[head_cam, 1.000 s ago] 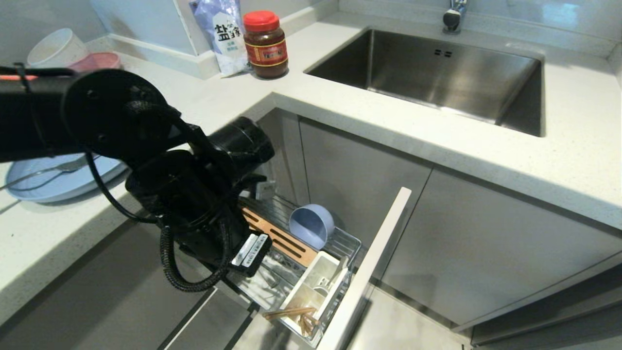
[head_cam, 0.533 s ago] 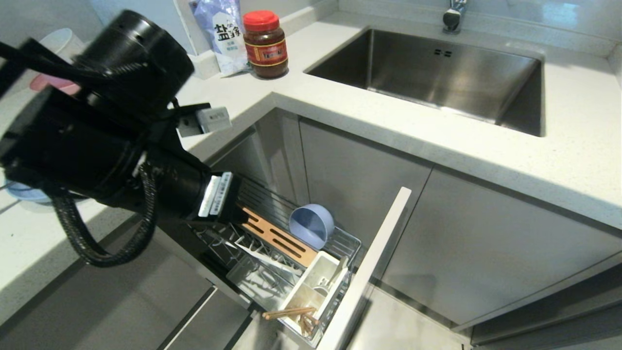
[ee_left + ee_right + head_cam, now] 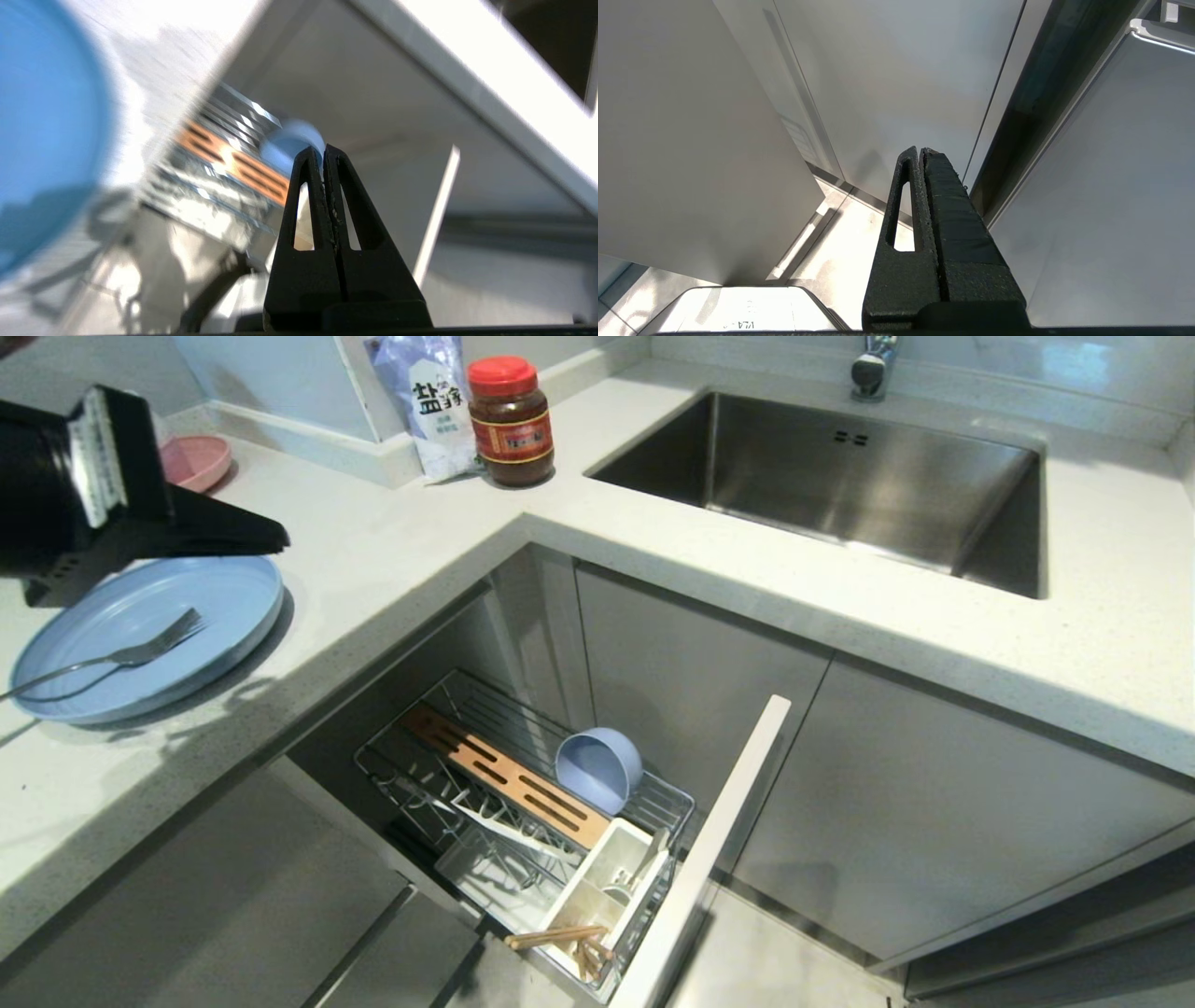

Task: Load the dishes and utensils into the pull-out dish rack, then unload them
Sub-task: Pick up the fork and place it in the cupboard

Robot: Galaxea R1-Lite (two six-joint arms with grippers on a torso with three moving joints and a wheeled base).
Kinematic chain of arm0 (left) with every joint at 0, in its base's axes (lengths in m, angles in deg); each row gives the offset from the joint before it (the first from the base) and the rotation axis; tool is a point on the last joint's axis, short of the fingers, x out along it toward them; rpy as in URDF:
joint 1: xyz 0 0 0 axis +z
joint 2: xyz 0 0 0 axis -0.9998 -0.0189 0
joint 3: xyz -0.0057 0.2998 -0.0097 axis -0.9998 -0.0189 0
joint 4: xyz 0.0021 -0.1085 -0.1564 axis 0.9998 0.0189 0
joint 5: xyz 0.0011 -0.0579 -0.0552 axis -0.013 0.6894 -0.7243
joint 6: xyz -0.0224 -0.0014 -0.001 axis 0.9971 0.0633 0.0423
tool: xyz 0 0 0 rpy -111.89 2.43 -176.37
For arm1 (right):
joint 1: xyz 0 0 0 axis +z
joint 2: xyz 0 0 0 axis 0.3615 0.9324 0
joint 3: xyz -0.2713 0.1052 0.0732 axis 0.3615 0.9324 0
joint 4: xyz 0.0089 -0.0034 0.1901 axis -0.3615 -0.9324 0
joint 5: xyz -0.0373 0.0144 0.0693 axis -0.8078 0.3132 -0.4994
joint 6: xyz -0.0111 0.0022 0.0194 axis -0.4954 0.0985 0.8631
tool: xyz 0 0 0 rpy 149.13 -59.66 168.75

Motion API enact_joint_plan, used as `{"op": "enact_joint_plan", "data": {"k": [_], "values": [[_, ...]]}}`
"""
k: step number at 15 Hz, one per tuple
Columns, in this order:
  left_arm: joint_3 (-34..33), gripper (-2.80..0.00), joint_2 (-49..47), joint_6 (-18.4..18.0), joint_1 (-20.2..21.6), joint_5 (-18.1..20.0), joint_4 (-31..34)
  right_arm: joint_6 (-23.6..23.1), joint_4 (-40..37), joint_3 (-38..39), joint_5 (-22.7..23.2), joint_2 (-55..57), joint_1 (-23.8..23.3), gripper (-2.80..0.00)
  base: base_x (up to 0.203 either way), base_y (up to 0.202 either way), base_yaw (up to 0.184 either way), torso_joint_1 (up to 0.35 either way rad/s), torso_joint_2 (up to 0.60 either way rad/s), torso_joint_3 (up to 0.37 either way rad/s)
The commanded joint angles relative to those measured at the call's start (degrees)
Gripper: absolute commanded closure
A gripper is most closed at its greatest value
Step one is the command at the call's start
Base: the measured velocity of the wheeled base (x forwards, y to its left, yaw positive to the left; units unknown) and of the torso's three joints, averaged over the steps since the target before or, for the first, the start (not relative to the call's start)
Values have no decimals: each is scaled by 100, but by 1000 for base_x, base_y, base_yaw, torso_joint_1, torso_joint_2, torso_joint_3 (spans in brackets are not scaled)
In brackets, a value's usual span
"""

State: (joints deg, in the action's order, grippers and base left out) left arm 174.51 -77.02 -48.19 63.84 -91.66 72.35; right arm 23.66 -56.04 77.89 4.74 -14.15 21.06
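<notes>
Loading stage, as I drove it. The pull-out dish rack [image 3: 439, 747] stood open below the bench [image 3: 392, 560]; inside it the bowl [image 3: 597, 768] lay beside the wooden strip and the chopsticks [image 3: 557, 936] sat in the caddy [image 3: 597, 887]. On the bench above the rack lay the plate [image 3: 140, 635], carrying the fork [image 3: 112, 656]. My left hand [image 3: 323, 151] hovered over the plate, pinched closed and empty; the right hand [image 3: 920, 151] was closed too. I judged the fork next: open first, then descend on its handle.
</notes>
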Motion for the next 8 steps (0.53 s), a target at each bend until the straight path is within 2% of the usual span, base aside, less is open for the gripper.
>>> {"op": "enact_joint_plan", "data": {"k": [1, 2, 6, 8], "values": [[15, 0, 443, -50, 587, 36, -121, 0, 2, 9, 0, -24, -4, 0, 0, 0, 0, 0, 0, 0], [21, 0, 543, -152, 892, 133, -155, 0, 2, 9, 0, -24, 0, 0, 0, 0, 0, 0, 0, 0], [39, 0, 998, -806, 2562, 1124, -190, 0, 2, 9, 0, -24, 5, 0, 0, 0, 0, 0, 0, 0], [-4, 0, 1159, -1188, 3345, 1437, -175, 0, 2, 9, 0, -24, -3, 0, 0, 0, 0, 0, 0, 0]]}}
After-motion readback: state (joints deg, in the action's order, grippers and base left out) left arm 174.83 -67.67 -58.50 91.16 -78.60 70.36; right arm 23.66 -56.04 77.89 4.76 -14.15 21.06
